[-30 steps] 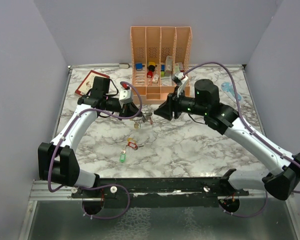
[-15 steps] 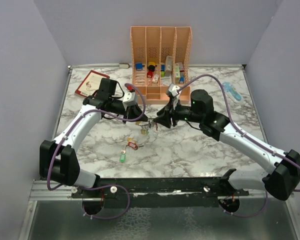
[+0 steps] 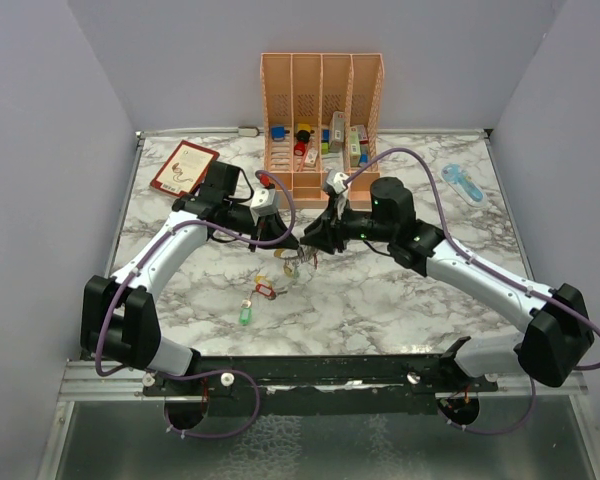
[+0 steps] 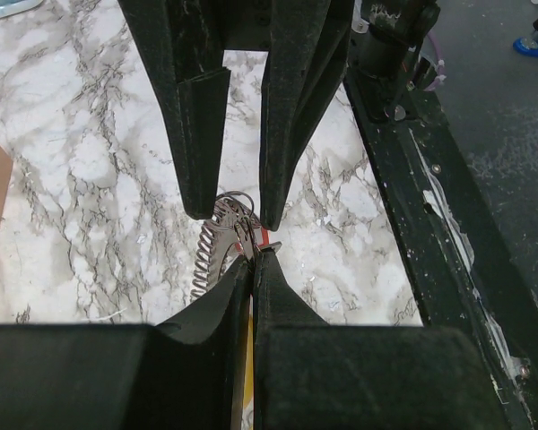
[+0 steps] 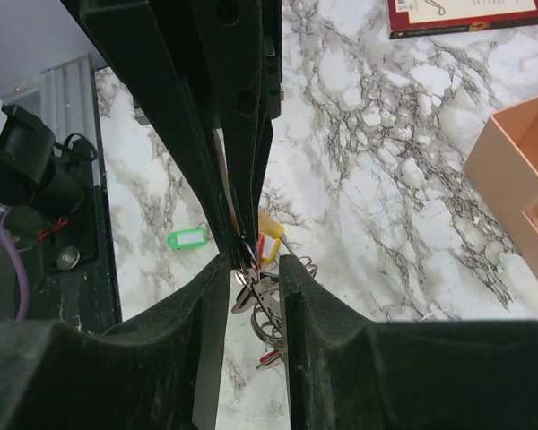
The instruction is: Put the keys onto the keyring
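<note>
The keyring [image 3: 293,258] is a silvery wire coil hanging above the marble between both grippers. My left gripper [image 3: 283,243] is shut on the keyring's wire [image 4: 217,235] at its fingertips [image 4: 253,255]. My right gripper [image 5: 255,264] faces it, open, its fingers on either side of the keyring [image 5: 273,309] and the silvery keys hanging on it. I cannot tell whether the fingers touch the coil. A yellow-tagged key [image 5: 271,224] shows just behind the ring. A red-tagged key [image 3: 264,291] and a green-tagged key [image 3: 245,314] lie loose on the table below.
The peach organizer [image 3: 322,120] with coloured blocks stands at the back centre. A red book [image 3: 183,166] lies at the back left, and a blue object [image 3: 462,184] at the back right. The black rail [image 3: 320,375] runs along the near edge.
My right arm swung left until its fingers straddled the keyring, and its jaws narrowed. My left gripper carried the ring slightly right and nearer, staying shut.
</note>
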`<control>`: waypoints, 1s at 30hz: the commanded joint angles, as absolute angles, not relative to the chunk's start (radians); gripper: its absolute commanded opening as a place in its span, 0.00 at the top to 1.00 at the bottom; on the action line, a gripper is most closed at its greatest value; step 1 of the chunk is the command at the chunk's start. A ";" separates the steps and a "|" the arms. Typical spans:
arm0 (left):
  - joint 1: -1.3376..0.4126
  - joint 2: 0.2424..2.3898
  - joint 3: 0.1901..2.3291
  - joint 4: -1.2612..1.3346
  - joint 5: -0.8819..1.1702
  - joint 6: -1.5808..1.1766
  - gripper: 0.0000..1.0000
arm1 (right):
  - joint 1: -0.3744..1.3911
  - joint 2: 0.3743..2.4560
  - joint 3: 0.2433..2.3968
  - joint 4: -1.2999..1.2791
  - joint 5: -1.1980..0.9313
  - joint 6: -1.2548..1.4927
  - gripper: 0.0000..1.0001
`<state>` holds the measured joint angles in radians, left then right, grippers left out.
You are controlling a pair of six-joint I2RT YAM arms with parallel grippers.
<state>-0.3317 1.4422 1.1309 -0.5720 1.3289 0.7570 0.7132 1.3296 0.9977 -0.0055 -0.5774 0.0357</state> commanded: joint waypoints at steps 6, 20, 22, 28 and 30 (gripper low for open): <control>-0.339 1.443 1.147 -0.573 1.395 0.773 1.00 | 0.710 1.328 1.011 0.020 -0.627 0.029 0.82; -0.342 1.445 1.162 -0.617 1.400 0.817 1.00 | 0.708 1.357 1.009 0.014 -0.643 0.043 0.78; -0.343 1.446 1.164 -0.622 1.403 0.822 1.00 | 0.707 1.359 1.007 0.015 -0.644 0.044 0.78; -0.344 1.448 1.166 -0.623 1.402 0.826 1.00 | 0.706 1.366 1.013 0.005 -0.654 0.051 0.89; -0.343 1.446 1.168 -0.625 1.403 0.827 1.00 | 0.706 1.365 1.008 0.002 -0.648 0.052 0.87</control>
